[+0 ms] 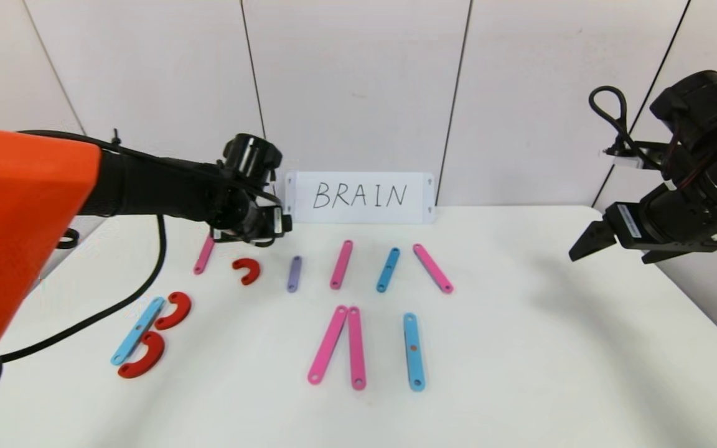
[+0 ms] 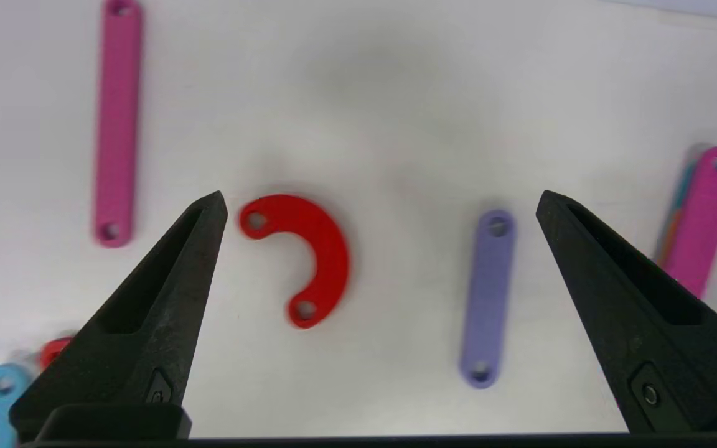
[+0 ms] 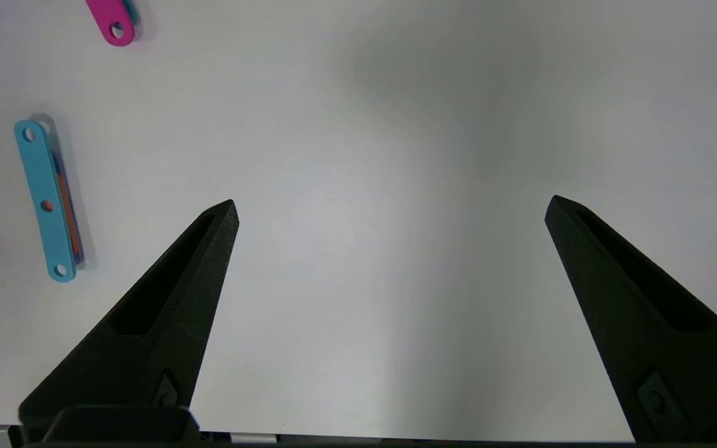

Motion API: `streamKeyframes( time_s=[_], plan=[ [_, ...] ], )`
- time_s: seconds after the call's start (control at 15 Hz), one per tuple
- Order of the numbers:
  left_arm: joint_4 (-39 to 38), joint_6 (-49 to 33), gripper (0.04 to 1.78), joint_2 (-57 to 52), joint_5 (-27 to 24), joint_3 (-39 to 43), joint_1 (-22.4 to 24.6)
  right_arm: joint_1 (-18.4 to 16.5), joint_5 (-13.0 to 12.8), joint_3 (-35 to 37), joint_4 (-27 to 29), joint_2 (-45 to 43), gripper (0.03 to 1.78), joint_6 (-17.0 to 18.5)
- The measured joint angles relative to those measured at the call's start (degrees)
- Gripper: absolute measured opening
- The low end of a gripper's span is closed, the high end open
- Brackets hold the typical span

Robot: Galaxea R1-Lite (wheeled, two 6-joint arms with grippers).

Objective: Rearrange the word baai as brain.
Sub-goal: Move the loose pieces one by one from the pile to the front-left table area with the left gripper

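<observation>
A letter B, a light-blue strip (image 1: 137,330) with two red curves (image 1: 173,310), lies at the front left. Two pink strips (image 1: 340,344) form an A-like wedge and a light-blue strip (image 1: 414,351) lies beside them. A back row holds a pink strip (image 1: 204,254), a loose red curve (image 1: 247,270), a purple strip (image 1: 294,274), a pink strip (image 1: 341,264), a blue strip (image 1: 388,269) and a slanted pink strip (image 1: 433,268). My left gripper (image 2: 381,199) is open above the red curve (image 2: 305,252) and purple strip (image 2: 488,297). My right gripper (image 3: 391,205) is open and empty over bare table at the right.
A white card (image 1: 361,197) with handwritten BRAIN stands against the back wall. The white table (image 1: 551,348) ends at its right edge under my right arm. My left arm's black cable (image 1: 116,305) hangs over the table's left side.
</observation>
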Motion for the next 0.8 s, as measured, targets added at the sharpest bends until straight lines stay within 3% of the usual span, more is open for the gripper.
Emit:
streamKeyframes(
  time_s=[0.33, 0.8],
  plan=[
    [-1.10, 4.77, 1.74, -5.81, 0.16, 6.01, 8.40, 0.28, 0.02, 0.06, 0.00, -0.02, 1.72, 0.00],
    [-2.07, 4.94, 1.74, -3.02, -0.66, 5.32, 12.51, 0.35, 0.13, 0.15, 0.02, -0.24, 1.72, 0.00]
  ],
)
